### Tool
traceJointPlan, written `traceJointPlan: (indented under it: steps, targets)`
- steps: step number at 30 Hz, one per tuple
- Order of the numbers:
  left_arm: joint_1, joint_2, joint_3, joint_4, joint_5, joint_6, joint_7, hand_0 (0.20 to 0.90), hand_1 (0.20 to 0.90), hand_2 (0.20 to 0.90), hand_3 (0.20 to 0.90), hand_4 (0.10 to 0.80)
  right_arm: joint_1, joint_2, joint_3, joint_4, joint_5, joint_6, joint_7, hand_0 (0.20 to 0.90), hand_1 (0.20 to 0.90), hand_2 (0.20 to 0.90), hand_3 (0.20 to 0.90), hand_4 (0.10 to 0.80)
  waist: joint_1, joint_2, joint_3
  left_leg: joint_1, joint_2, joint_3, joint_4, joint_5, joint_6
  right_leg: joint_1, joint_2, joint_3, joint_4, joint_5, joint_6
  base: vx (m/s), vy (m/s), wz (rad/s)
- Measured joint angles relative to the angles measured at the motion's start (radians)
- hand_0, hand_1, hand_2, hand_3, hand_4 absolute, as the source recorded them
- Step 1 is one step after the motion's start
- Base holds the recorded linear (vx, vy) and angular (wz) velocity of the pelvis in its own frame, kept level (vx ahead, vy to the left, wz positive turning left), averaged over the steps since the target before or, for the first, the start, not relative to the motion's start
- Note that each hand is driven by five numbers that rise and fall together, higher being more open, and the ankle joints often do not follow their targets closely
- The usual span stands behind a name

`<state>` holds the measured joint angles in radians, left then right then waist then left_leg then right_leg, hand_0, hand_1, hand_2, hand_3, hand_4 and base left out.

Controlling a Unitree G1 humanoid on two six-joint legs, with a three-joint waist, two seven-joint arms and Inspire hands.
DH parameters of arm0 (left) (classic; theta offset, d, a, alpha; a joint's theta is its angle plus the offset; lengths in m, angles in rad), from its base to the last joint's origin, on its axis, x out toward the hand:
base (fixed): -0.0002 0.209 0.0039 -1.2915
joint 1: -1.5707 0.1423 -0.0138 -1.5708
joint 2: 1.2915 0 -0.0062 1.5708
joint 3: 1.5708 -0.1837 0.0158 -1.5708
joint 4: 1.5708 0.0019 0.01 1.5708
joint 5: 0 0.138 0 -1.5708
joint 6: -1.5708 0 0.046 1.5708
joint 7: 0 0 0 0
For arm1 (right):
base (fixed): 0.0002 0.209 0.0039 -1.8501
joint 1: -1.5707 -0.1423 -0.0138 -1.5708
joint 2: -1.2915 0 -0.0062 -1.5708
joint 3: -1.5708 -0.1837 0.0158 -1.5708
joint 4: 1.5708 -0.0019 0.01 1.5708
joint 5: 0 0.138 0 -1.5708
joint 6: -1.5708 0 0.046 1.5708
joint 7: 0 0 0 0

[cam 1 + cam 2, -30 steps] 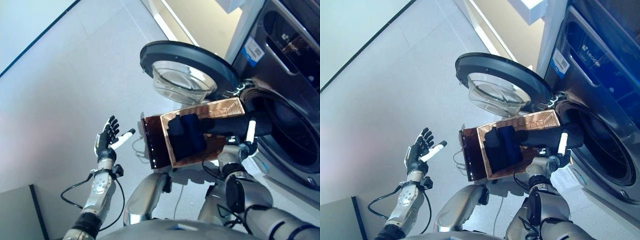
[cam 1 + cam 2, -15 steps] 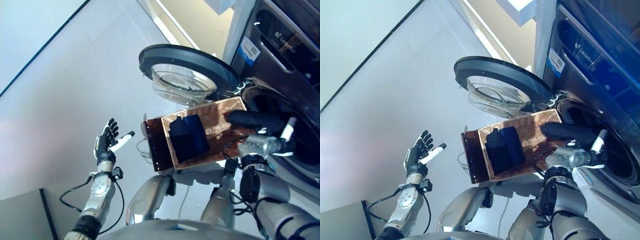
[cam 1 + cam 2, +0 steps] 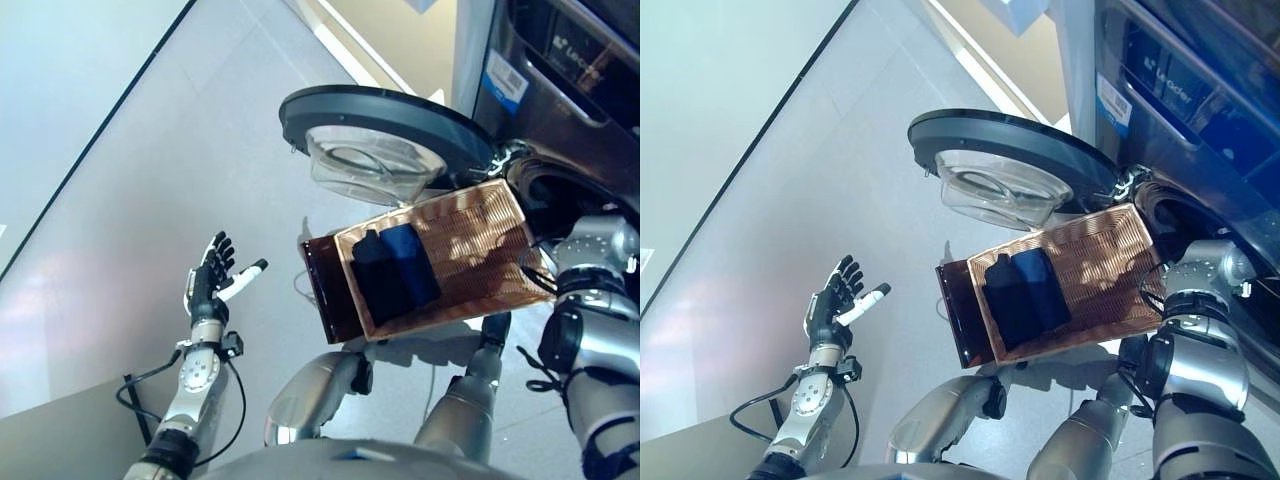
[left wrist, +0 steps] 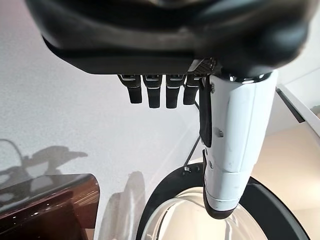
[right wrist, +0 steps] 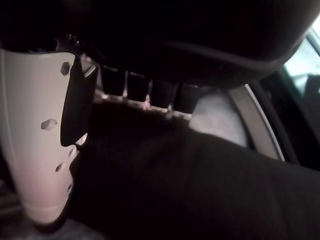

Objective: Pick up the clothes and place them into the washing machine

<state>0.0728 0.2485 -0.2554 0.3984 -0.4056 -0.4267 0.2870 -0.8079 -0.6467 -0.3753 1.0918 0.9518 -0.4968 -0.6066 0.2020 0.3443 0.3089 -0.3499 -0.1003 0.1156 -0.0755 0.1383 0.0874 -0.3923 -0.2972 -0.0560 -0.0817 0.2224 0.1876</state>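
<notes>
A shallow wicker basket (image 3: pixel 480 250) rests on a dark brown box (image 3: pixel 325 290) beside the washing machine. Dark folded clothes (image 3: pixel 395 272) lie at its left end. The machine's round door (image 3: pixel 380 115) stands open, and my right arm reaches into the drum opening (image 3: pixel 560 182). In the right wrist view my right hand (image 5: pixel 40 150) is inside the machine, thumb and fingers closed on a dark garment (image 5: pixel 200 190). My left hand (image 3: pixel 208 285) is open and empty, raised over the floor well left of the basket. It also shows in the left wrist view (image 4: pixel 235 140).
The open door with its glass bowl (image 3: pixel 365 165) juts out just behind the basket. The machine's dark front panel (image 3: pixel 565 60) rises at the right. Grey floor (image 3: pixel 150 180) stretches to the left. A grey panel (image 3: pixel 60 440) lies at the lower left.
My right hand has carried the dark garment from over the basket rightward into the drum opening. The camera has shifted. The left hand has stayed in place.
</notes>
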Motion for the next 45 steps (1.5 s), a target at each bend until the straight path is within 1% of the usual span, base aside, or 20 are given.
traceJointPlan:
  steps: [5,11,18,22,26,28,29,31,32,33,34,38,41,45]
  targets:
    - [0.001,-0.001,0.0,0.0,-0.004,0.0,-0.004,0.9,0.9,0.9,0.9,0.8,0.0,0.0,-0.013,0.004,0.003,0.0,0.005,0.9,0.9,0.9,0.9,0.8,0.002,0.0,0.0,0.002,0.0,0.0,0.0,0.0,0.0,0.002,0.001,0.004,0.0,0.0,0.0,0.0,0.0,0.0]
    - [0.001,-0.001,0.0,-0.002,-0.004,-0.001,-0.004,0.9,0.9,0.9,0.9,0.8,-0.002,0.0,-0.012,0.034,0.02,0.0,0.041,0.9,0.9,0.9,0.9,0.8,0.001,-0.001,0.0,0.014,0.0,-0.009,0.0,0.0,0.0,0.016,0.001,0.002,0.0,0.0,0.0,-0.004,0.0,0.01]
    - [0.002,-0.001,0.0,-0.002,-0.005,-0.001,-0.004,0.9,0.9,0.9,0.9,0.8,-0.001,0.003,-0.012,0.034,0.022,-0.001,0.042,0.9,0.9,0.9,0.9,0.8,-0.001,-0.001,0.001,0.014,0.0,-0.01,0.001,0.0,0.0,0.018,0.002,-0.001,0.0,0.0,0.0,0.0,0.0,0.0]
    - [0.002,-0.003,0.0,-0.002,-0.005,-0.001,-0.006,0.9,0.9,0.9,0.9,0.8,-0.001,0.031,-0.011,0.045,0.023,-0.002,0.063,0.9,0.9,0.9,0.9,0.8,-0.011,-0.005,0.002,0.015,0.003,-0.013,0.005,0.0,0.0,0.022,0.004,-0.005,0.003,0.001,0.001,-0.006,-0.001,0.01]
    - [0.002,-0.007,0.001,-0.001,-0.016,0.0,-0.008,0.9,0.9,0.9,0.9,0.8,0.004,0.075,-0.001,0.084,0.024,0.008,0.087,0.9,0.9,0.9,0.9,0.8,-0.025,-0.018,0.005,0.032,0.008,-0.015,0.005,0.0,-0.001,0.036,0.008,-0.007,0.009,0.0,0.0,-0.005,-0.005,-0.01]
    - [0.01,-0.007,0.007,-0.001,-0.017,-0.001,-0.008,0.9,0.9,0.9,0.9,0.8,0.011,0.124,0.029,0.109,0.026,0.023,0.097,0.9,0.9,0.9,0.9,0.8,-0.028,-0.04,0.003,0.035,0.014,-0.012,0.005,0.0,-0.003,0.036,0.014,-0.007,0.009,-0.001,-0.001,-0.024,-0.033,-0.06]
    - [0.009,-0.007,0.007,0.001,-0.017,-0.001,-0.008,0.9,0.9,0.9,0.9,0.8,0.014,0.137,0.03,0.109,0.026,0.025,0.104,0.9,0.9,0.9,0.9,0.8,-0.029,-0.045,0.003,0.035,0.015,-0.012,0.005,0.0,-0.004,0.036,0.016,-0.007,0.009,-0.001,-0.001,-0.031,-0.032,-0.05]
    - [0.011,-0.017,0.006,0.003,-0.017,0.0,-0.012,0.9,0.9,0.9,0.9,0.8,0.045,0.204,0.071,0.111,0.025,0.041,0.116,0.9,0.9,0.9,0.9,0.8,-0.032,-0.066,0.003,0.035,0.021,-0.013,0.005,0.003,-0.008,0.035,0.022,-0.008,0.011,-0.001,-0.001,0.0,0.0,0.0]
    - [0.011,-0.02,0.006,0.003,-0.017,0.0,-0.012,0.9,0.9,0.9,0.9,0.8,0.055,0.214,0.078,0.109,0.022,0.04,0.123,0.9,0.9,0.9,0.9,0.8,-0.034,-0.07,0.002,0.035,0.022,-0.013,0.005,0.003,-0.009,0.035,0.022,-0.007,0.011,-0.001,-0.002,0.0,0.0,0.0]
    - [0.011,-0.027,0.005,0.004,-0.017,0.001,-0.018,0.9,0.9,0.9,0.9,0.8,0.072,0.263,0.097,0.111,0.022,0.043,0.13,0.9,0.9,0.9,0.9,0.8,-0.036,-0.079,0.004,0.035,0.022,-0.014,0.006,0.001,-0.013,0.035,0.023,-0.008,0.014,-0.003,-0.004,-0.034,-0.037,0.04]
    - [0.012,-0.037,0.005,0.004,-0.018,0.001,-0.019,0.9,0.9,0.9,0.9,0.8,0.095,0.288,0.118,0.11,0.021,0.043,0.138,0.9,0.9,0.9,0.9,0.8,-0.037,-0.084,0.004,0.035,0.022,-0.016,0.006,0.002,-0.014,0.034,0.023,-0.009,0.021,-0.005,-0.008,-0.034,-0.036,0.06]
    - [0.014,-0.041,0.006,0.005,-0.022,0.002,-0.027,0.9,0.9,0.9,0.9,0.8,0.144,0.393,0.163,0.108,0.031,0.064,0.167,0.9,0.9,0.9,0.9,0.8,-0.047,-0.113,0.015,0.031,0.024,-0.023,0.021,-0.001,-0.019,0.037,0.024,-0.014,0.029,-0.009,-0.013,-0.027,-0.027,0.04]
    - [0.015,-0.041,0.006,0.012,-0.025,0.003,-0.028,0.9,0.9,0.9,0.9,0.8,0.165,0.437,0.189,0.107,0.034,0.07,0.194,0.9,0.9,0.9,0.9,0.8,-0.048,-0.129,0.026,0.028,0.027,-0.03,0.029,-0.003,-0.021,0.036,0.026,-0.02,0.042,-0.012,-0.018,-0.026,-0.027,0.07]
    - [0.016,-0.041,0.009,0.017,-0.037,0.003,-0.027,0.9,0.9,0.9,0.9,0.8,0.166,0.454,0.189,0.102,0.04,0.071,0.195,0.9,0.9,0.9,0.9,0.8,-0.046,-0.153,0.037,0.022,0.032,-0.041,0.037,-0.003,-0.025,0.037,0.03,-0.034,0.049,-0.014,-0.02,-0.021,-0.01,0.07]
